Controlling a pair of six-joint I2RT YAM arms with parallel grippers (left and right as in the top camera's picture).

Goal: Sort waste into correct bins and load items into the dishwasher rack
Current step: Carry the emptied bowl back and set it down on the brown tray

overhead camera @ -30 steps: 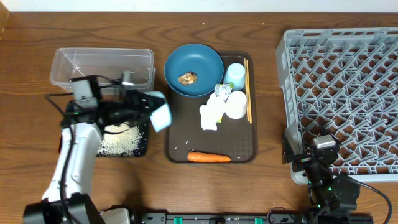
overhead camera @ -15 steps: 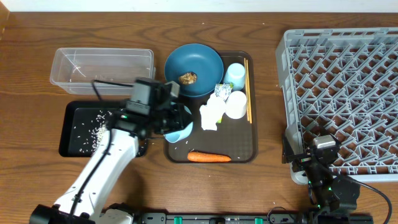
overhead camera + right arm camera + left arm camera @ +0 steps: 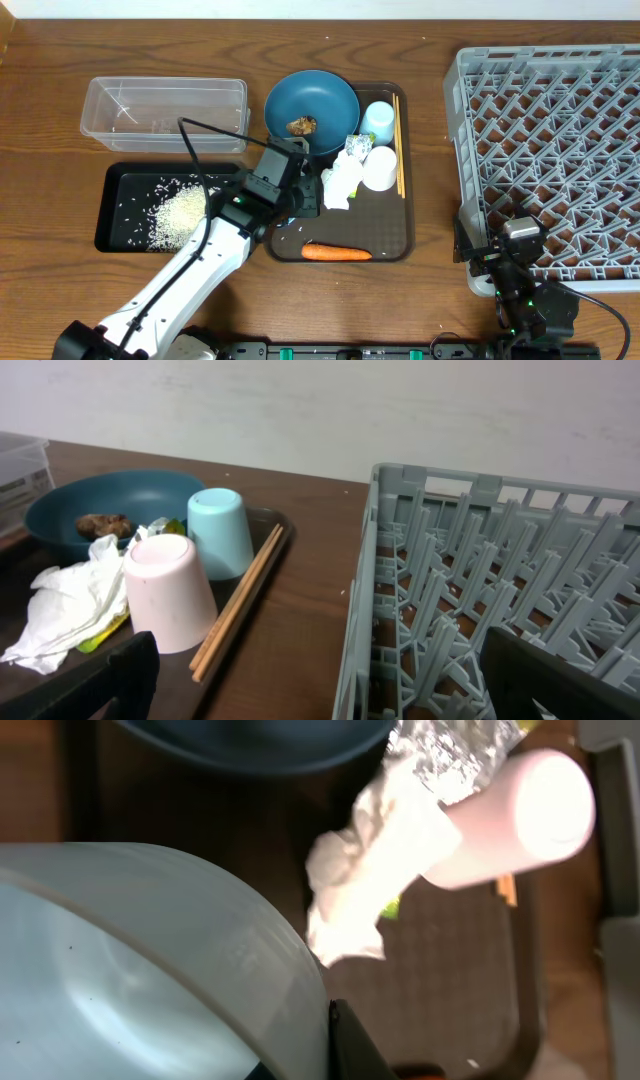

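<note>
Overhead, left to right: what sits on your table (image 3: 50, 280)?
— Brown wood grain runs under everything. At your far left lies the tub (image 3: 200, 110), and just in front of it the black tray (image 3: 118, 215) with rice (image 3: 180, 212) heaped in it.
And your left claw?
— Your left claw (image 3: 300, 192) is over the left part of the brown tray (image 3: 390, 235), pinched tight on the rim of the small bowl (image 3: 150, 950), which fills the left wrist view.
The rest of that tray?
— The big bowl (image 3: 320, 100) holds the lump (image 3: 302, 125) at the back left. Then come the napkin (image 3: 342, 182) and the wrapper (image 3: 356, 146), its print too blurred to read. The blue cup (image 3: 379, 120) and white cup (image 3: 380, 167) are both upside down, with the chopsticks (image 3: 398, 145) along the right side and the carrot (image 3: 337, 252) at the front.
And on your right?
— The rack (image 3: 550, 140) stands well apart from the tray. Your right claw (image 3: 330, 685) gapes wide, holding nothing, near the rack's front-left corner. Behind is a plain white wall (image 3: 300, 410).
</note>
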